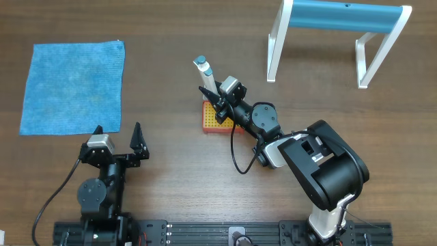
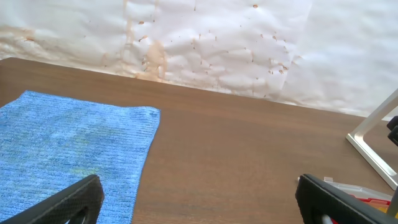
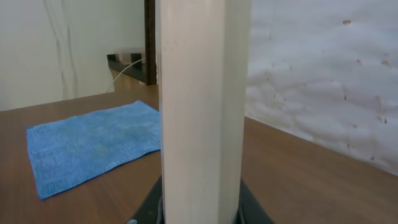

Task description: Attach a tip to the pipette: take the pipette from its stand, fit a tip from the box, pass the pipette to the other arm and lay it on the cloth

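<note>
My right gripper (image 1: 214, 98) is shut on the pipette (image 1: 204, 72), a white body with a blue-grey top, and holds it upright above the orange-red tip box (image 1: 213, 119) near the table's middle. The pipette's white shaft (image 3: 202, 112) stands close in the right wrist view, between dark fingers (image 3: 149, 208). The blue cloth (image 1: 73, 87) lies flat at the far left, and its back right corner (image 2: 74, 149) shows in the left wrist view. My left gripper (image 1: 117, 137) stands open just in front of the cloth, nothing between its fingers (image 2: 71, 205).
The white-legged stand with a blue top bar (image 1: 338, 17) is at the back right. One white leg of the stand (image 2: 373, 134) shows in the left wrist view. A black cable (image 1: 235, 154) loops by the right arm. Bare wooden table lies between cloth and tip box.
</note>
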You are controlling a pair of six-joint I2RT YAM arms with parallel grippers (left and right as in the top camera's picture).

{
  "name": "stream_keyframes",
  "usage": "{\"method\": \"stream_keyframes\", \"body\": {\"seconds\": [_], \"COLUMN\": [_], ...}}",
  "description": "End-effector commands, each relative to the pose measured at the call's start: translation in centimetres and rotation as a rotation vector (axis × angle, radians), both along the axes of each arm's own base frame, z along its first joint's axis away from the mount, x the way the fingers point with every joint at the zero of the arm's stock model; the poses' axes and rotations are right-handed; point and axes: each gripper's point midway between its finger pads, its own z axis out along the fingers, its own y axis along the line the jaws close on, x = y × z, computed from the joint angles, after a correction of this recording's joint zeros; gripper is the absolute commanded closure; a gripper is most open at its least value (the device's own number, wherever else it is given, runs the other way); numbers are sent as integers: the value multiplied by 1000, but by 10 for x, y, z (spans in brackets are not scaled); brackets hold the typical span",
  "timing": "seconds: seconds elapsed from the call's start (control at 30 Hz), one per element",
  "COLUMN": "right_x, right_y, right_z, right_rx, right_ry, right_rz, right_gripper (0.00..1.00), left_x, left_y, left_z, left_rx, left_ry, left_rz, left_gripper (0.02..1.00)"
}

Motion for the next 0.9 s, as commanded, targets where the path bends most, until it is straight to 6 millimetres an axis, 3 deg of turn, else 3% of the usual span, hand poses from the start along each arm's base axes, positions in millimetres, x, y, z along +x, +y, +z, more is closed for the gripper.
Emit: {"method": "stream_keyframes", "body": {"seconds": [0.03, 0.9], "right_x": [-1, -6], "right_y": [-1, 0], "right_z": [-4, -8], "right_rx": [-5, -14], "right_ry": [2, 13], "right_rz": [5, 33], "right_gripper": [921, 921], "left_x": [0, 0], "left_y": [0, 0], "left_z": [-1, -1], "left_rx": [8, 8], "left_ry": [3, 3], "left_rz": [-1, -1], "left_gripper": [23, 23]}}
